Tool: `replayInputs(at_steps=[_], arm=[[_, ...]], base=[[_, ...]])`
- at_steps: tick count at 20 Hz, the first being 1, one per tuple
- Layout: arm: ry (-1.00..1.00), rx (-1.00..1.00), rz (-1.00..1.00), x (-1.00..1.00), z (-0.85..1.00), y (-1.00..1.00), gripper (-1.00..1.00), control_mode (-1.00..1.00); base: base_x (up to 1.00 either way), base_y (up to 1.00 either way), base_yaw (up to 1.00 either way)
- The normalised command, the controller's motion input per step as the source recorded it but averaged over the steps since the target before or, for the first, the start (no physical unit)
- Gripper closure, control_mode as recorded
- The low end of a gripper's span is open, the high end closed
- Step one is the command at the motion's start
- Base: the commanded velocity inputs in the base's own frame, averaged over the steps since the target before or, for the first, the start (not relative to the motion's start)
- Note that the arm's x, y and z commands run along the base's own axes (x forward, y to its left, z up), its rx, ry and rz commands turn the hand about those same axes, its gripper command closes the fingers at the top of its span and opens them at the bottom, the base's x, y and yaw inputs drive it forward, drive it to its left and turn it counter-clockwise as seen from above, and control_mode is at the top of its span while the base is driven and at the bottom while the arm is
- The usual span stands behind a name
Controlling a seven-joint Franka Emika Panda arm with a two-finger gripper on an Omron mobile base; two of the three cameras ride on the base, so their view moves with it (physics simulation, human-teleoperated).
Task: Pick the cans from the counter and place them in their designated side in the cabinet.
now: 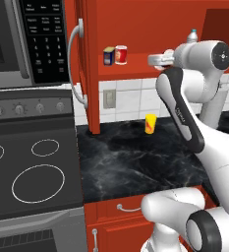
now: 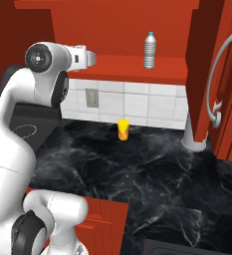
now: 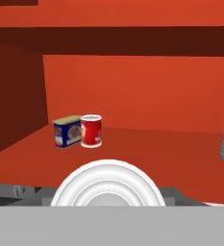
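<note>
One glossy red can [image 3: 91, 130] stands upright on the cabinet's [image 1: 135, 29] smooth red shelf, ahead and left of the gripper [image 1: 158, 61], touching one boxy blue tin [image 3: 67, 131]. The gripper clamps a second can, its ringed silver end facing the hand camera.

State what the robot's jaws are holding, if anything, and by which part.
A can, its round silver end facing the hand camera, sits between the jaws. It is apparently gripped by its sides, though the contact itself is hidden.
</note>
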Motion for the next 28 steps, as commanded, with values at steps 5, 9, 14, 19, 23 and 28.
replayInputs(at_steps=[5,9,14,19,23,28], arm=[[0.00,0.00,0.00,0.16,-0.19,0.00,1.00,-1.00],[0.00,0.00,0.01,0.19,-0.15,0.00,1.00,-1.00],[0.00,0.00,0.00,0.24,-0.08,0.00,1.00,-1.00],[0.00,0.00,0.00,0.28,-0.03,0.00,1.00,-1.00],[0.01,0.00,0.00,0.28,-0.02,0.00,1.00,-1.00],[0.02,0.00,0.00,0.27,-0.01,0.00,1.00,-1.00]], base=[[0.00,0.00,0.00],[0.00,0.00,0.00],[0.00,0.00,0.00],[0.00,0.00,0.00],[0.00,0.00,0.00],[0.00,0.00,0.00]])
